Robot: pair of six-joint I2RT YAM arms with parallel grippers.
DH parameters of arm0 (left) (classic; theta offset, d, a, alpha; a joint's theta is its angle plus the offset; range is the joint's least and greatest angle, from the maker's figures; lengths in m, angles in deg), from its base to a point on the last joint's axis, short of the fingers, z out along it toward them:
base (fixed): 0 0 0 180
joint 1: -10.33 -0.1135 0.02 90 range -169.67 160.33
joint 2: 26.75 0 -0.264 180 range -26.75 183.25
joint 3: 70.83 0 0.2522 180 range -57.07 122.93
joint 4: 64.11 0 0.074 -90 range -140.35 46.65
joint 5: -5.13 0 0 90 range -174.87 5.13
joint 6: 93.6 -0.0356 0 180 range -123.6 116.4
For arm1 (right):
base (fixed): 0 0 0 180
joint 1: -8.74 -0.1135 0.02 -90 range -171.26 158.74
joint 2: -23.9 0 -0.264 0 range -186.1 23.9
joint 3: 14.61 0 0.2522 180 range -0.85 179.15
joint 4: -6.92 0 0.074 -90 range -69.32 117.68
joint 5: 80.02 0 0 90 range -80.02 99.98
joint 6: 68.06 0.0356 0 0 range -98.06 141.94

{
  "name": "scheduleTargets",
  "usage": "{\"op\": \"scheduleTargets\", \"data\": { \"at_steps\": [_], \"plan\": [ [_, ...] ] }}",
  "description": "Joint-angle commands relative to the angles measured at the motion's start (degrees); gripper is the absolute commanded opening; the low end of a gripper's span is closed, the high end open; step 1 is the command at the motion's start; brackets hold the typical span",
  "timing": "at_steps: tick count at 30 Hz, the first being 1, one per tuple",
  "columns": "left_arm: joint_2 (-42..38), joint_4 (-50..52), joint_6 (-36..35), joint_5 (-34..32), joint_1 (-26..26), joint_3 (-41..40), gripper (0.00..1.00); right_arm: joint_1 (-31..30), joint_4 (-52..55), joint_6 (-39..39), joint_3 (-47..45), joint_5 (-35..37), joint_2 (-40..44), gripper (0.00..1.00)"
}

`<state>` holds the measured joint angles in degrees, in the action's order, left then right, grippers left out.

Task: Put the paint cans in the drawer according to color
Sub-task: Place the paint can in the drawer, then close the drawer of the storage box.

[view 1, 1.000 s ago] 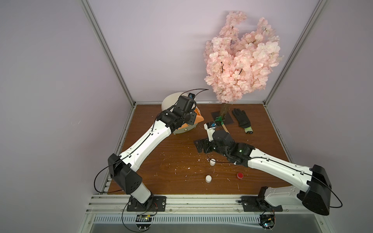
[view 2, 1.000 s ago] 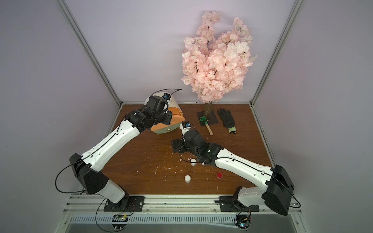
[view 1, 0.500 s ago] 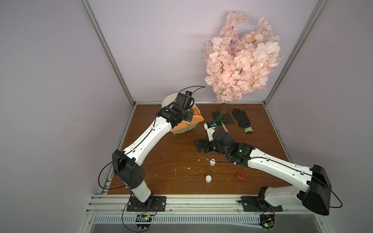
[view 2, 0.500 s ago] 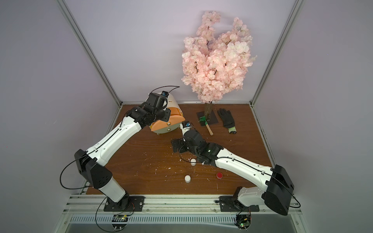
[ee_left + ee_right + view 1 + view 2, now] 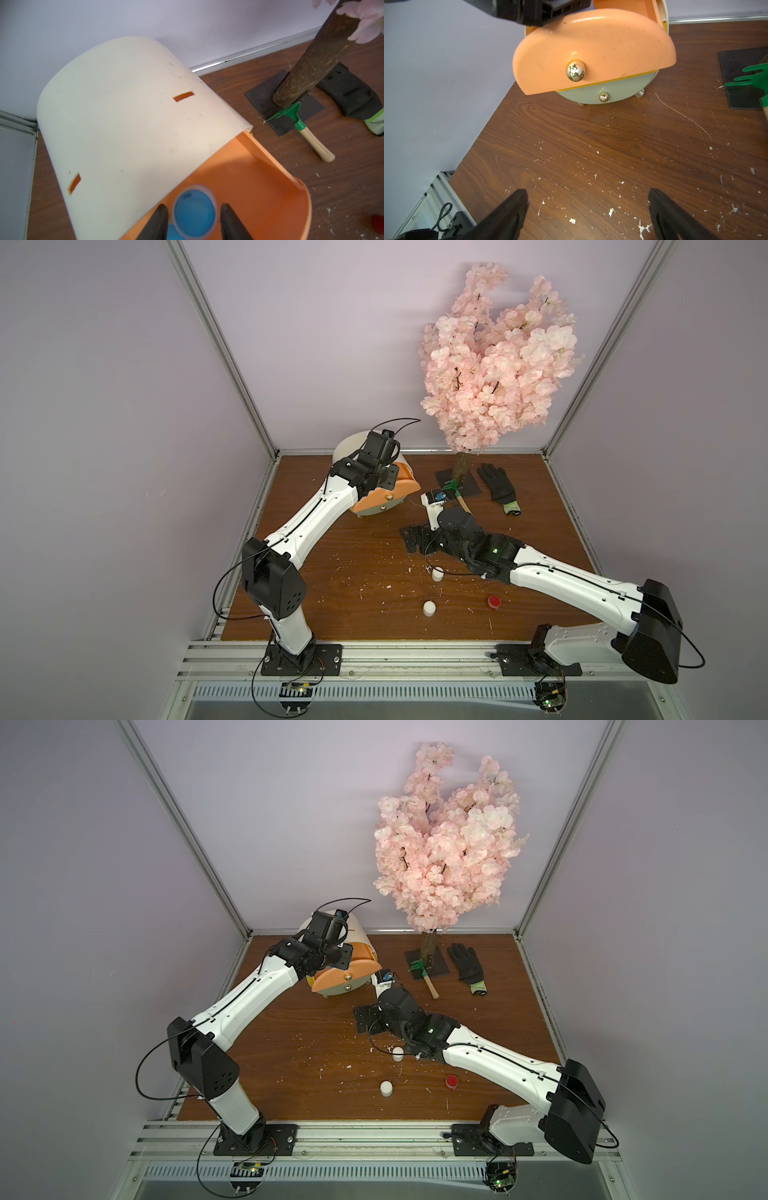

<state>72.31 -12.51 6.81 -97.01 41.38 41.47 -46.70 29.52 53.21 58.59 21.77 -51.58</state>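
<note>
- My left end effector (image 5: pixel 194 205) hangs over the open peach drawer (image 5: pixel 259 187), jaws slightly apart around a blue paint can (image 5: pixel 194 214), slim gaps either side.
- My right end effector (image 5: pixel 587 191) gapes empty above the worktop (image 5: pixel 591 135), facing that drawer.

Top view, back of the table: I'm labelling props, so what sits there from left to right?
Cream drawer cabinet → green rake → black glove; the tree trunk overlaps the rake, so it is left out.

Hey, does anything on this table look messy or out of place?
White crumb-like flecks are scattered across the brown wood-grain tabletop, mostly near the two small white paint cans. A long pale scratch-like line runs near the cream drawer cabinet.
</note>
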Motion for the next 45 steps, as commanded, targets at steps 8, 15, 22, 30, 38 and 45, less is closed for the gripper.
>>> {"op": "scheduleTargets", "data": {
  "at_steps": [8, 15, 22, 30, 38, 45],
  "plan": [
    [-0.2, 2.1, -0.2, 0.1, -0.2, 2.2, 0.45, -0.4, -0.8, -0.5, 2.8, 2.5, -0.6, 0.97],
    [-4.1, 2.1, 1.5, 1.5, -0.2, 5.5, 0.44, 0.5, -2.7, 1.1, 6.8, 4.6, -4.6, 0.97],
    [-3.8, 1.0, 2.3, 2.3, -3.7, 7.4, 0.36, 1.6, -8.0, 2.0, 10.4, 4.7, -10.5, 0.85],
    [-0.4, -3.5, 2.9, 6.2, -9.0, 7.2, 0.29, 1.7, -8.9, 0.5, 17.6, 0.7, -19.3, 0.76],
    [1.9, -4.4, 3.2, 11.1, -11.8, 6.2, 0.28, 1.8, -9.2, -0.3, 21.5, 4.1, -23.7, 0.69],
    [2.2, -4.4, 3.0, 12.8, -12.5, 2.5, 0.28, 2.0, -9.4, -1.0, 25.5, 5.3, -27.1, 0.66]
  ]
}}
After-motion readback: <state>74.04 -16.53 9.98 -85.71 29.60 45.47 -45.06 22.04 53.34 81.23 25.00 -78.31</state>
